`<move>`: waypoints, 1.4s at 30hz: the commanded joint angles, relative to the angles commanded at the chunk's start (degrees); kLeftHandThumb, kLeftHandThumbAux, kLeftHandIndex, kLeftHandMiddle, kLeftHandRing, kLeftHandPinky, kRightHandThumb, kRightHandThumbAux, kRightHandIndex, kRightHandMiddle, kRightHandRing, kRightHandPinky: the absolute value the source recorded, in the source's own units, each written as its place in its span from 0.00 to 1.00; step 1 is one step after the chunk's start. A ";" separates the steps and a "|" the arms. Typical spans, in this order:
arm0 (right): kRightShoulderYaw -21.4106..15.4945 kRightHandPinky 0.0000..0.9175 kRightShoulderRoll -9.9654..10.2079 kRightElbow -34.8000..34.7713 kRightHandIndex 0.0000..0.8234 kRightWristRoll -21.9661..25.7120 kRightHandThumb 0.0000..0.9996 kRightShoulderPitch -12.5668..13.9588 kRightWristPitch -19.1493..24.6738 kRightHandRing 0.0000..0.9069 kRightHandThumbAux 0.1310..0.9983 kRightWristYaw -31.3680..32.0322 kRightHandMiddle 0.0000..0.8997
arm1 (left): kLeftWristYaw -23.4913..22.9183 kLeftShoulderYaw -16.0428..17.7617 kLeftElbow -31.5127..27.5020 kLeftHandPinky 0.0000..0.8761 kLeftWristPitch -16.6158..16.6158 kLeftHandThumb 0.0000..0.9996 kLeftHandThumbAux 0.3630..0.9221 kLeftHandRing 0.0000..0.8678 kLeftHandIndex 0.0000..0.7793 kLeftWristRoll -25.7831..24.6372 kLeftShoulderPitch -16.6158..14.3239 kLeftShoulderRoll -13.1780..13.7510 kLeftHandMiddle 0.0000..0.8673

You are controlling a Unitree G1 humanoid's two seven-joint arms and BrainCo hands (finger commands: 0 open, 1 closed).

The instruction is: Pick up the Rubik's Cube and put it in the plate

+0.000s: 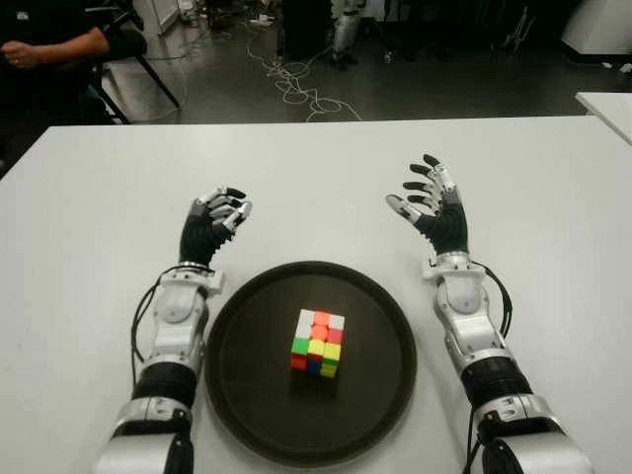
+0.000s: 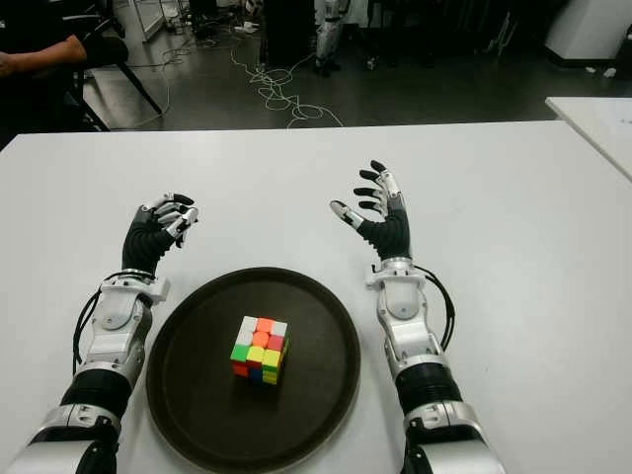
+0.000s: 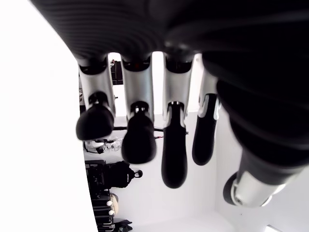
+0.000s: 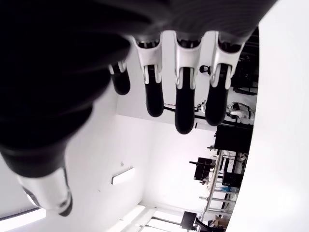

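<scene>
Left eye view: the Rubik's Cube (image 1: 317,343) sits inside the dark round plate (image 1: 237,385) on the white table (image 1: 89,227), between both forearms. Left hand (image 1: 213,223) is beyond the plate's far-left edge, right hand (image 1: 432,202) beyond its far-right.

Left wrist view: fingers (image 3: 139,138) loosely curled, holding nothing.

Right wrist view: fingers (image 4: 185,107) spread, empty.

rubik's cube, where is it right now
The Rubik's Cube sits near the middle of the dark round plate on the white table, directly before the robot, between its empty left hand and right hand.
</scene>
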 joint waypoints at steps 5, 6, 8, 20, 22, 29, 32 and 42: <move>0.07 0.36 -0.17 0.65 0.20 0.06 0.11 -0.19 -0.71 0.33 0.66 0.00 0.28 | 0.39 0.05 -0.03 0.90 0.19 0.85 0.53 0.87 0.54 0.13 0.01 -0.08 0.68; 0.08 0.36 -0.19 0.72 0.20 0.05 0.11 -0.22 -0.81 0.33 0.66 0.00 0.28 | 0.40 0.06 -0.03 0.91 0.22 0.85 0.53 0.87 0.54 0.11 0.01 -0.09 0.68; 0.08 0.36 -0.26 1.00 0.20 0.04 0.11 -0.31 -1.03 0.33 0.65 -0.01 0.28 | 0.39 0.10 0.05 0.91 0.18 0.85 0.53 0.87 0.54 0.10 -0.02 -0.09 0.68; 0.15 0.37 -0.62 1.97 0.19 -0.30 0.13 -0.73 -1.42 0.34 0.64 -0.45 0.28 | 0.48 0.11 0.59 0.89 -0.50 0.85 0.53 0.86 0.54 0.43 -0.18 -0.08 0.67; 0.19 0.37 -0.67 2.04 0.18 -0.36 0.12 -0.76 -1.52 0.34 0.64 -0.51 0.28 | 0.62 0.08 0.67 0.89 -0.58 0.85 0.53 0.86 0.54 0.57 -0.20 -0.05 0.67; 0.23 0.38 -0.78 2.15 0.18 -0.15 0.12 -0.79 -1.64 0.33 0.64 -0.34 0.28 | 0.69 0.07 0.93 0.89 -0.92 0.85 0.53 0.86 0.54 0.57 -0.30 -0.06 0.67; 0.13 0.38 -0.80 2.23 0.18 0.06 0.14 -0.85 -1.60 0.33 0.65 -0.21 0.28 | 0.44 0.10 1.04 0.89 -1.13 0.84 0.53 0.86 0.54 0.35 -0.35 -0.09 0.67; -0.15 0.38 -0.74 2.46 0.20 0.43 0.17 -1.07 -1.65 0.34 0.66 -0.33 0.29 | -0.02 0.07 1.41 0.89 -1.03 0.84 0.53 0.86 0.54 0.11 -0.52 0.07 0.67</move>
